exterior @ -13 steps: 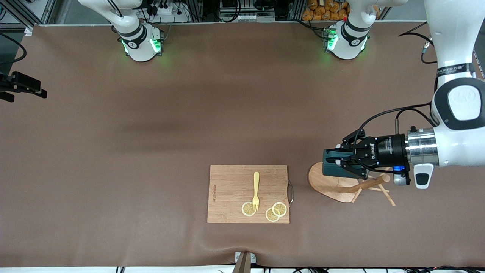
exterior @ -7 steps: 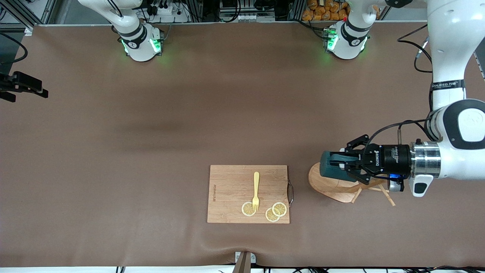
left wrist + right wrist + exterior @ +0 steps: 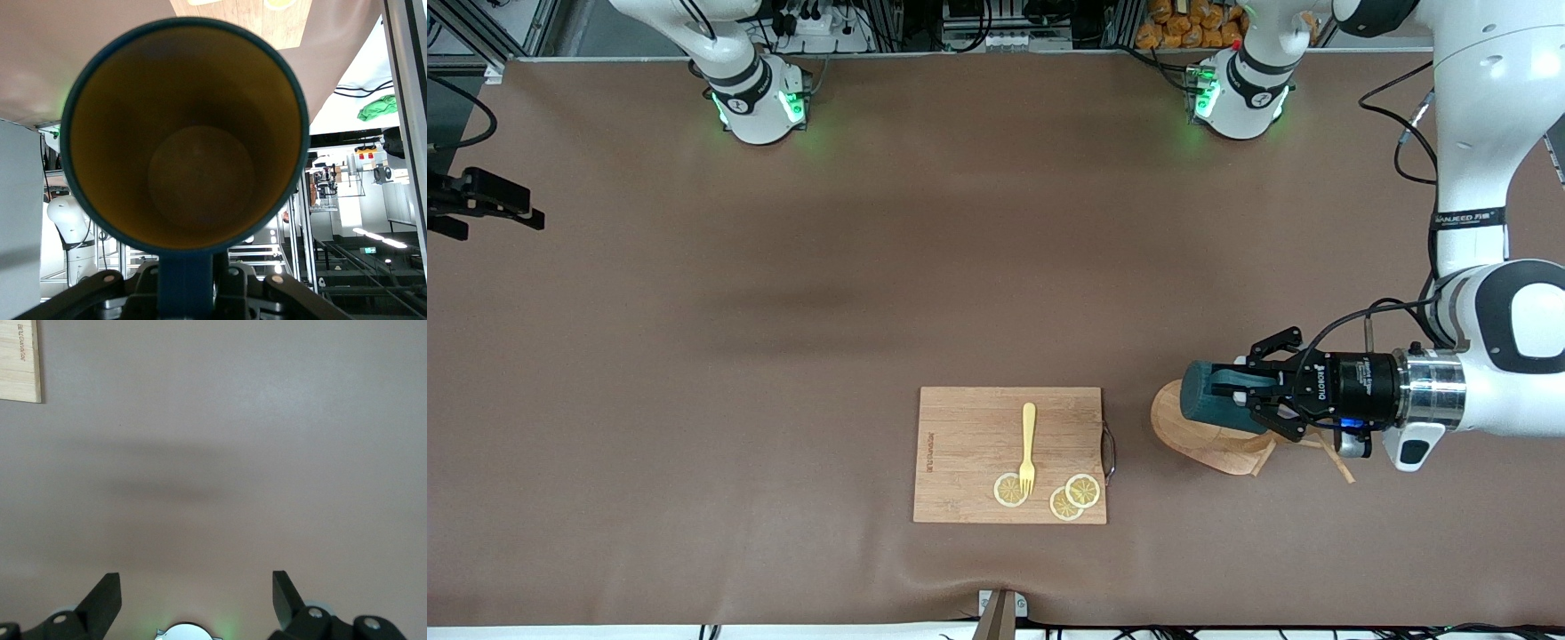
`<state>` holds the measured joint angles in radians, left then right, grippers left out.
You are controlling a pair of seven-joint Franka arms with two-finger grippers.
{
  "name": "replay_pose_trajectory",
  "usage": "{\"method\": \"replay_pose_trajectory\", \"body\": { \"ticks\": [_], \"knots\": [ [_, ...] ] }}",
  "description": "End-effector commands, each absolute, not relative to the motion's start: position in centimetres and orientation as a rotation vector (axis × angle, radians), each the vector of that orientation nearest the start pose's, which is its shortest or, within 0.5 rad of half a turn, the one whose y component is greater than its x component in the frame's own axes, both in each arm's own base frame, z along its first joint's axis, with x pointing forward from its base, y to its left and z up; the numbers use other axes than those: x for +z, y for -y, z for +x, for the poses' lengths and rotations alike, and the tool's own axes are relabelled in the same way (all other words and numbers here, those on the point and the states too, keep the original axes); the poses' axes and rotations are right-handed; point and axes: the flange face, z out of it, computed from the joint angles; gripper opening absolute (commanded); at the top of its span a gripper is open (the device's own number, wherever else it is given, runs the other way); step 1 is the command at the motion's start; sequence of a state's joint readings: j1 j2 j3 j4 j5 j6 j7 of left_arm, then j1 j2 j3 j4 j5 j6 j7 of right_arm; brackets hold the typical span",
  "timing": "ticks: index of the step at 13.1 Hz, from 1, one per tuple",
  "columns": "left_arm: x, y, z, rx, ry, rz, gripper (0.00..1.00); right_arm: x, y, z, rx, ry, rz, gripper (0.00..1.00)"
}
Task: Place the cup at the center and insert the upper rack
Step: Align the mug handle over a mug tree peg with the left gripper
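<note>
The cup [image 3: 1208, 404], dark teal outside, hangs on its side over the upper rack. My left gripper [image 3: 1240, 397] is shut on its small handle. In the left wrist view the cup [image 3: 187, 133] fills the picture with its mustard-yellow inside, and its handle [image 3: 187, 288] runs down between the fingers. The upper rack [image 3: 1193, 440], a light wooden mug tree, lies tipped on the mat beside the cutting board, toward the left arm's end; its post and pegs [image 3: 1336, 458] are partly hidden under the gripper. My right gripper [image 3: 195, 597] is open over bare mat.
A bamboo cutting board [image 3: 969, 427] lies near the front edge with a yellow fork [image 3: 1028, 449] and lemon slices [image 3: 1074, 496] on it. Both arm bases [image 3: 754, 102] stand along the table's back edge. A corner of the board [image 3: 19, 360] shows in the right wrist view.
My left gripper has carried the cup a little lower in the front view over the rack, and the wrist has turned so the cup lies more tilted. The right gripper is as before.
</note>
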<state>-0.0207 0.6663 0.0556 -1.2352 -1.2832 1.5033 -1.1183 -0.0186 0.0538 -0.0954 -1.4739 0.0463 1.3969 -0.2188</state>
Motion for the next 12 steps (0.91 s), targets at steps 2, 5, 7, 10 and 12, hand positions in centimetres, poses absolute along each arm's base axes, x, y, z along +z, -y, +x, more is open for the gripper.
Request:
{"method": "replay_pose_trajectory", "body": {
  "ticks": [2, 5, 7, 10, 12],
  "knots": [
    [41.7, 8.2, 71.7, -1.145, -1.193, 1.543, 0.0, 62.9, 5.3, 54.9, 0.182, 0.172, -3.074, 1.0],
    [41.4, 7.6, 71.8, -1.137, -1.2, 1.548, 0.0, 62.9, 5.4, 55.0, 0.18, 0.172, -3.077, 1.0],
    [40.7, 6.5, 71.9, -1.128, -1.204, 1.543, 0.0, 62.8, 5.3, 55.0, 0.182, 0.172, -3.074, 1.0],
    [39.9, 6.5, 71.8, -1.131, -1.19, 1.546, 0.0, 62.7, 5.2, 55.1, 0.184, 0.172, -3.074, 1.0],
    [39.9, 6.4, 71.9, -1.129, -1.19, 1.546, 0.0, 62.6, 5.3, 55.2, 0.186, 0.172, -3.074, 1.0]
  ]
}}
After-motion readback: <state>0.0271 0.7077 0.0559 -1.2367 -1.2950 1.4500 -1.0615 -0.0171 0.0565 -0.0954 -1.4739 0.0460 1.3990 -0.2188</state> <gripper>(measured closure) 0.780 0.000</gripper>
